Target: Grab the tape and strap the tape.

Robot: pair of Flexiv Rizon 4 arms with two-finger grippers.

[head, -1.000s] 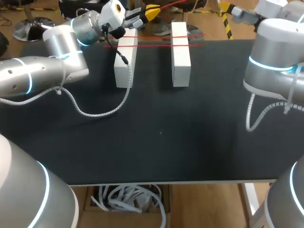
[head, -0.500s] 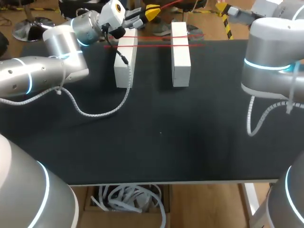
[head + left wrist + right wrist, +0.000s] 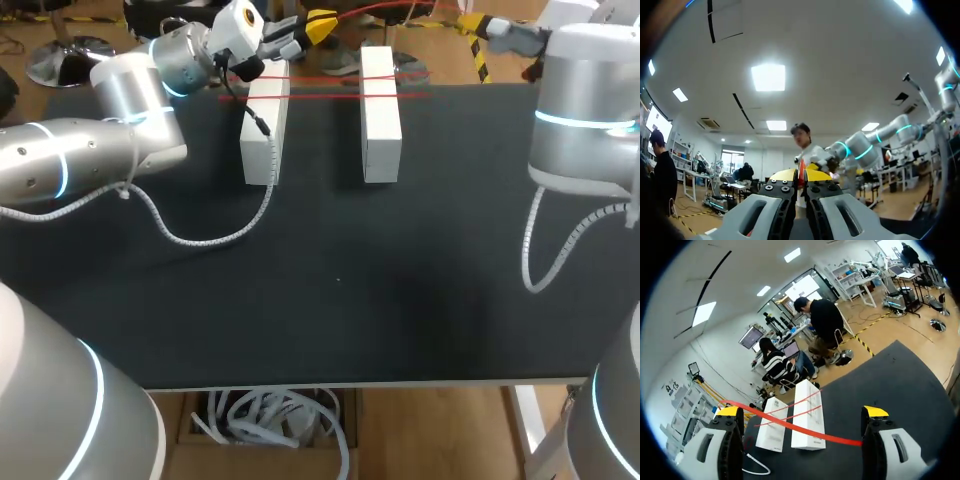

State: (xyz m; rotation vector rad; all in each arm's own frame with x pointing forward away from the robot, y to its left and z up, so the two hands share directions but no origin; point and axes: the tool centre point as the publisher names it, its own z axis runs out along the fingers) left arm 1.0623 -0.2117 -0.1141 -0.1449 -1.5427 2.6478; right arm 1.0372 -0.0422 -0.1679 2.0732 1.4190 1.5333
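Tape (image 3: pixel 320 78), red and thin, is stretched in two near-parallel strands across the far ends of two white blocks on the black table (image 3: pixel 340 290). At the left of the head view, the left arm (image 3: pixel 90 150) is extended over the table's far left part, and a white coiled cable (image 3: pixel 210 237) is draped from it onto the mat. The left gripper (image 3: pixel 320 24) is held just beyond the table's far edge, above and behind the left block (image 3: pixel 262 130). Its yellow tips are pressed together on the tape, and in the left wrist view a red sliver of tape (image 3: pixel 801 176) is seen pinched between the closed fingers of the left gripper (image 3: pixel 801 175). From there a strand is led up and to the right, over the right block (image 3: pixel 380 110), towards the right gripper (image 3: pixel 470 20), which is held beyond the far right edge. In the right wrist view the right gripper (image 3: pixel 801 412) is spread wide, and the tape (image 3: pixel 800 430) is drawn slantwise across the gap, from beside one finger to the inner face of the other. Ahead of it the two blocks (image 3: pixel 807 415) are seen upright, side by side. The right arm (image 3: pixel 585 120) is raised at the right edge.
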